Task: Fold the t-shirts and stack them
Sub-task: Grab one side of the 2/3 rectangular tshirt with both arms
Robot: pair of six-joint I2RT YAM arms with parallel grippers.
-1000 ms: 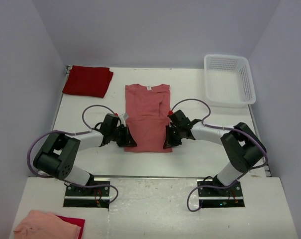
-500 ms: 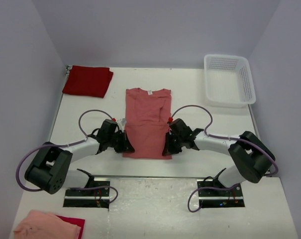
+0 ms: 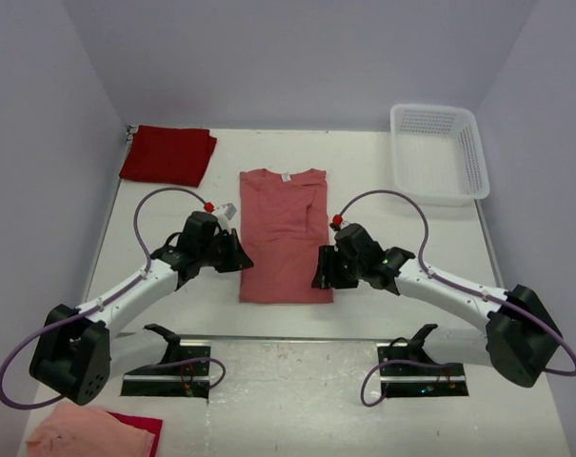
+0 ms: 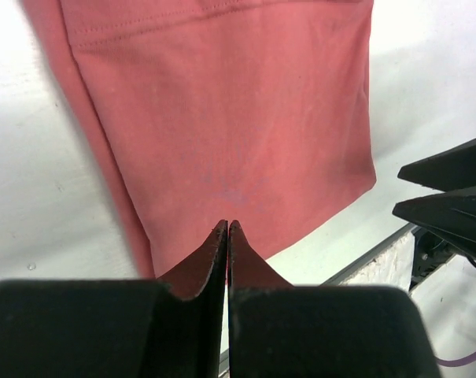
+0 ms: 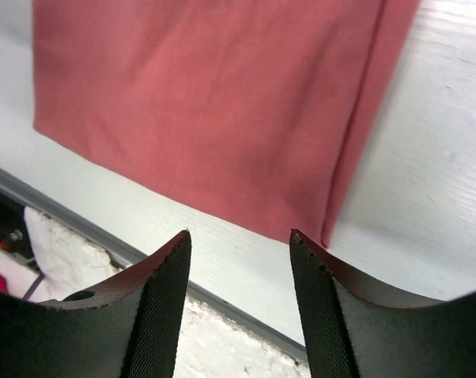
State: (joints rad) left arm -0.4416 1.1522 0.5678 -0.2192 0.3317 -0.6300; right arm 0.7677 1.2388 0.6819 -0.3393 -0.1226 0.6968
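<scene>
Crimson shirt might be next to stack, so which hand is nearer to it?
Left. The left hand is left of the salmon shirt, on the same side as the crimson shirt; the right hand is across the salmon shirt, farther off.

The white tabletop [image 3: 364, 162] carries a salmon t-shirt [image 3: 283, 233] lying flat at its middle, sleeves folded in and collar toward the far edge. A folded crimson t-shirt [image 3: 168, 154] lies in the far left corner, and a white mesh basket [image 3: 435, 152] sits at the far right.
</scene>
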